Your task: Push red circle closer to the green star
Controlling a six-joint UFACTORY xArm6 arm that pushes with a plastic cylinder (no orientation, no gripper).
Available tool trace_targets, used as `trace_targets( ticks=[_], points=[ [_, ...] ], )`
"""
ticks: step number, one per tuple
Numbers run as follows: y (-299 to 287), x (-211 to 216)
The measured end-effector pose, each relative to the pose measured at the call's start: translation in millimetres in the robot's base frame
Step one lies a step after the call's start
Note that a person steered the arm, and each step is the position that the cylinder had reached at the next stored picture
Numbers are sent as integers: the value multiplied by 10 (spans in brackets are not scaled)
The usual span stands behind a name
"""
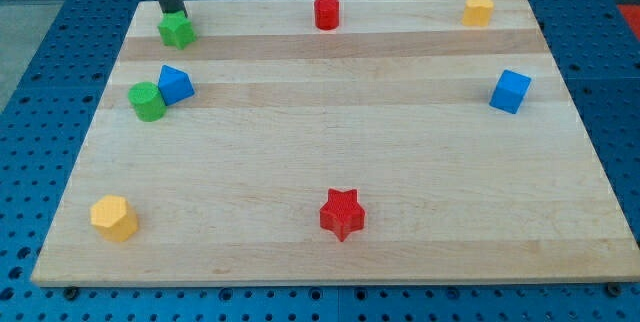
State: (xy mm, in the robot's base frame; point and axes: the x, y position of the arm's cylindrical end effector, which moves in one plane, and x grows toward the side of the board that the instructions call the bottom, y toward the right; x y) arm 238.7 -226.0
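The red circle, a short red cylinder, stands near the view's top edge of the wooden board, about the middle. The green star sits at the view's top left. My tip is at the top left, right at the green star's upper side, touching or nearly touching it. The red circle lies well to the right of both the tip and the green star.
A green cylinder and a blue block touch each other at the left. A yellow block is at bottom left, a red star at bottom centre, a blue cube at right, a yellow block at top right.
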Motion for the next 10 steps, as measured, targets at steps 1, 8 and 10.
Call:
trace_targets(
  ticks=[1,8,10],
  points=[
    [76,277],
    [1188,-364],
    [2055,-465]
  ],
)
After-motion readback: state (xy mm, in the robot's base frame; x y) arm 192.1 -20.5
